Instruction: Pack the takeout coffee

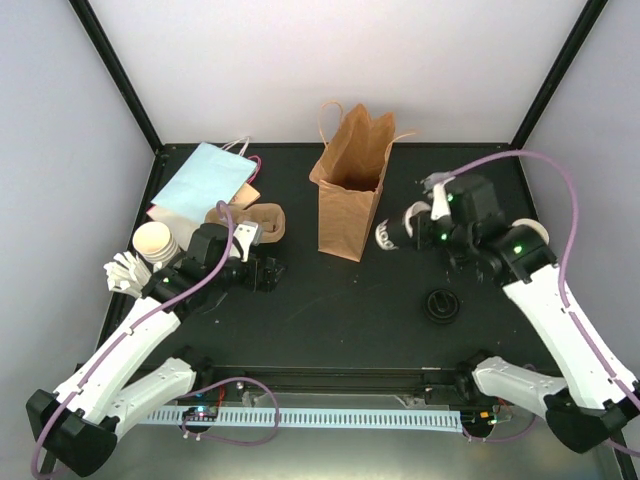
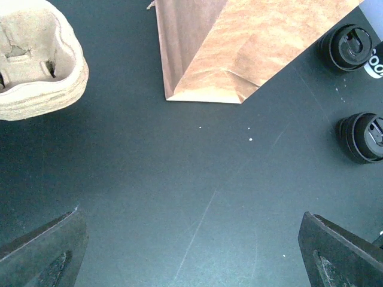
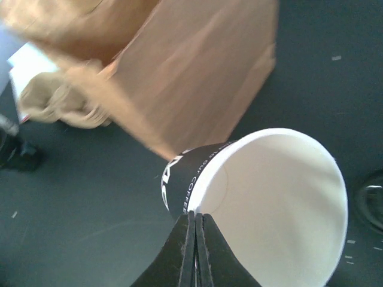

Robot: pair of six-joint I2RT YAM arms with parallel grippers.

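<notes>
Seen from above, the right claw (image 1: pixel 400 232) grips 1 unlidded cup (image 1: pixel 386 237) just beside the brown bag (image 1: pixel 350 190), with 1 lid (image 1: pixel 441 305) lying near the claw. The left wrist view shows the left claw (image 2: pixel 191 227) spread wide and empty, the bag ahead of it. In the right wrist view, fingers (image 3: pixel 184 245) pinch the cup's rim, and packing appears barely begun.

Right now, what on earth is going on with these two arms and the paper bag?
The right hand is pinching a lidless black paper cup by its rim, just beside the standing brown bag. The left hand hangs open over bare table, holding nothing. One black lid lies on the table near the right arm.
</notes>
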